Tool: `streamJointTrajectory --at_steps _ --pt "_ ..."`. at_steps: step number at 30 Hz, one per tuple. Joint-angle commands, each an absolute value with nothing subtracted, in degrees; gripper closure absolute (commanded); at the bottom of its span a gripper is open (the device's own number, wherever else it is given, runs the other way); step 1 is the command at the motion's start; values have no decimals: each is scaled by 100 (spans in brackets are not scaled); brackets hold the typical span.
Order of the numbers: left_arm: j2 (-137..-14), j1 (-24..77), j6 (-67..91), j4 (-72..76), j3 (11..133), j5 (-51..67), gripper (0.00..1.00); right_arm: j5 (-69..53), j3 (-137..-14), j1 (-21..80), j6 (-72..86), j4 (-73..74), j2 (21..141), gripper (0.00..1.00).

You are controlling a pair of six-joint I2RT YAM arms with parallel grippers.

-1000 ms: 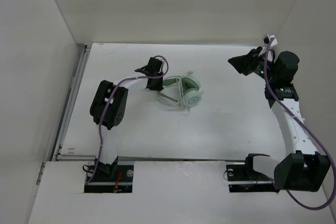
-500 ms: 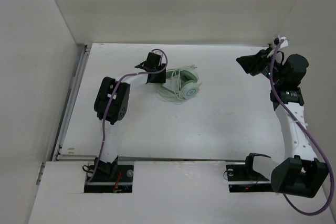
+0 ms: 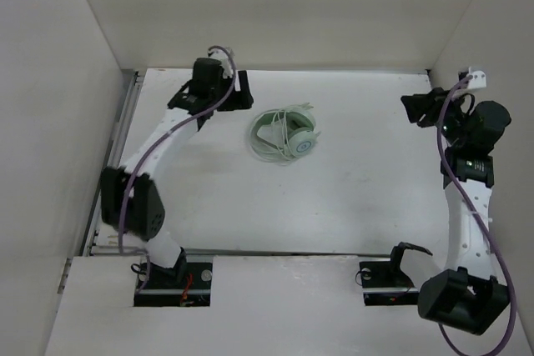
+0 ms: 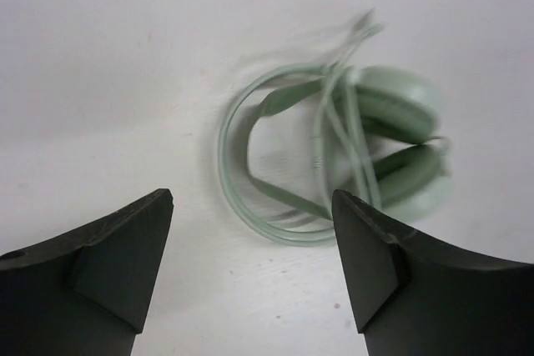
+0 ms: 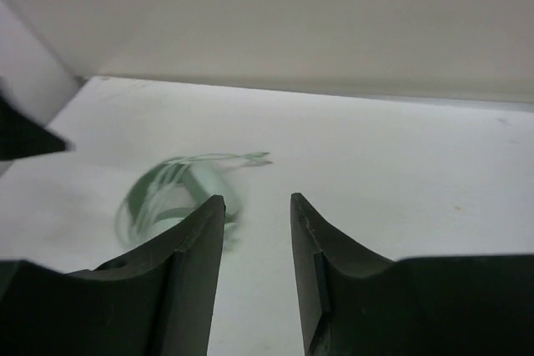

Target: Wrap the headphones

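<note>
The pale mint-green headphones (image 3: pixel 285 132) lie on the white table (image 3: pixel 350 198) with the thin whitish cable looped around the headband and ear cups. No gripper touches them. My left gripper (image 3: pixel 242 93) hovers at the far left of the headphones, open and empty. In the left wrist view the headphones (image 4: pixel 359 135) lie beyond the wide-apart fingers (image 4: pixel 125 256). My right gripper (image 3: pixel 415 108) is far to the right, near the side wall, open with nothing between its fingers (image 5: pixel 196 248). In the right wrist view the headphones (image 5: pixel 167 193) are blurred, well ahead on the left.
White walls (image 3: pixel 275 14) enclose the table on three sides. A metal rail (image 3: pixel 113 164) runs along the table's left edge. Purple cables (image 3: pixel 158 152) trail along both arms.
My left gripper opened, let go of the headphones and drew back toward the far left. The headphones stayed on the table. My right gripper moved further right and opened wider.
</note>
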State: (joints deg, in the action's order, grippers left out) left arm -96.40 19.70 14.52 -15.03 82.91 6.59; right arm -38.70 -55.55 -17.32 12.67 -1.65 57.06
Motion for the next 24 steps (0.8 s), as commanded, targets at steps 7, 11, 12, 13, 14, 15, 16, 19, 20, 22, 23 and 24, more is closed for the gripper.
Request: streamJointTrajectory --at_steps 7,11,12,13,14,15,16,19,20,22,23,24 --pt "-7050 -844 81 -1768 6577 1397 0 -2426 -5301 -2885 -448 1441 5239 0" --pt "-6829 -2366 -684 -645 5504 1512 0 -2285 -5124 -3729 -378 1441 5299 0" --pt "-6847 -2647 -790 -294 5276 1486 0 -2285 -5133 -3879 -421 1528 5387 0" --pt "-6873 -2868 -869 49 5030 1529 0 -2259 -5176 -3976 -535 1625 5483 0" --pt "-6925 -3053 -931 427 4792 1555 0 -2250 -5246 -4064 -641 1791 5580 0" --pt "-7004 -3298 -932 857 4538 1573 0 -2224 -5299 -4109 -642 1915 5642 0" --pt "-7040 -3422 -914 1070 4405 1573 0 -2163 -5343 -4161 -615 2012 5669 0" --pt "-7180 -3643 -879 1853 3947 1451 0 -1943 -5370 -4284 -502 2197 5564 0" --pt "-7181 -3661 -818 1881 3946 1381 0 -1916 -5370 -4311 -397 2284 5459 0" --pt "-7224 -3687 -695 2143 3920 1196 0 -1915 -5300 -4337 -238 2416 5274 0" --pt "-7233 -3696 -660 2205 3894 1178 0 -1933 -5300 -4346 -176 2460 5247 0" --pt "-7199 -3696 -659 2276 3850 1178 0 -1864 -5282 -4346 -54 2504 5221 0"
